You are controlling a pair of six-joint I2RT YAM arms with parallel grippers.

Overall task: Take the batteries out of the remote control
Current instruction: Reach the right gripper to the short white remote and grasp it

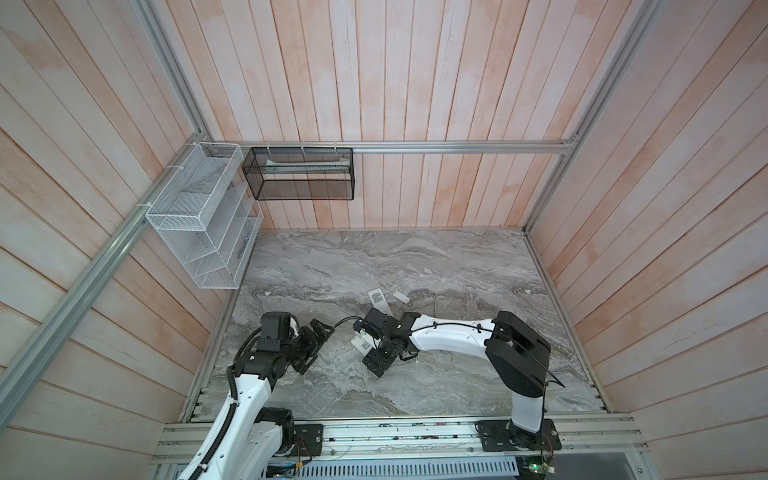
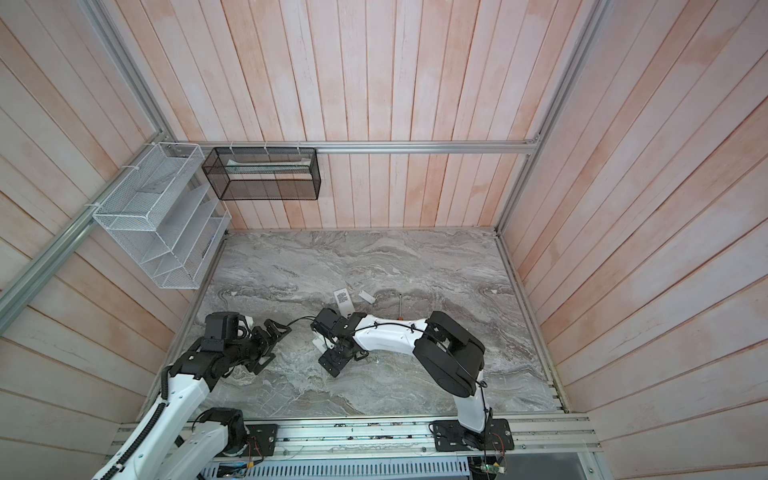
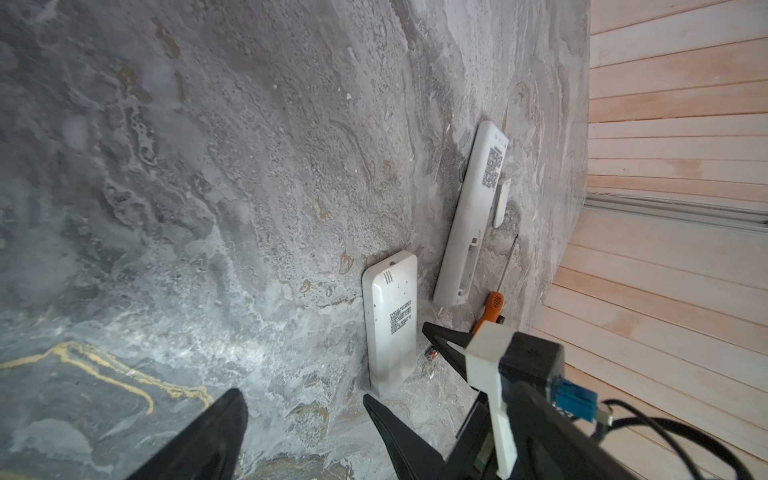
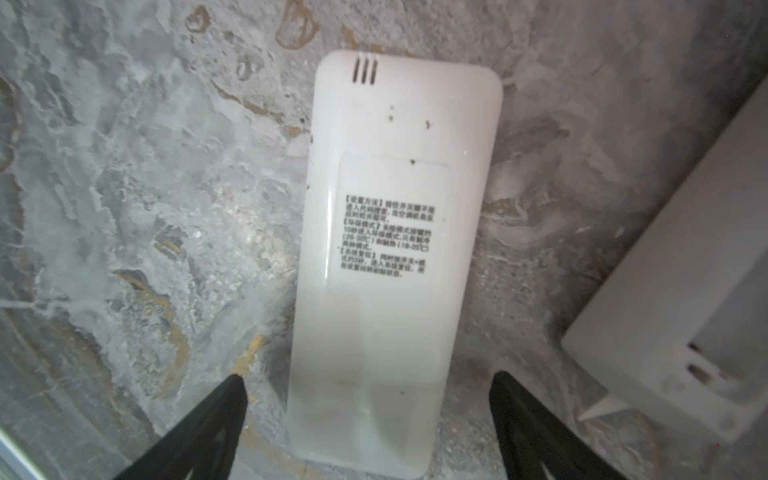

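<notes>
The right gripper (image 4: 368,376) is hovering, jaws spread wide and clear either side of the white remote (image 4: 399,208), which is lying face down near the tabletop's (image 1: 415,257) middle. The left gripper (image 3: 303,395) is hanging open nearer the left edge.

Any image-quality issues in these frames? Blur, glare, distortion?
Right wrist view: the near remote fills the frame, its label text is soft, and the end closest to the lens is washed out. Left wrist view: heavy fisheye, so the table bulges and the wall planks bend. Both top views: evenly lit, wide-angle fans the walls outward, and the far remote is tiny.
</notes>
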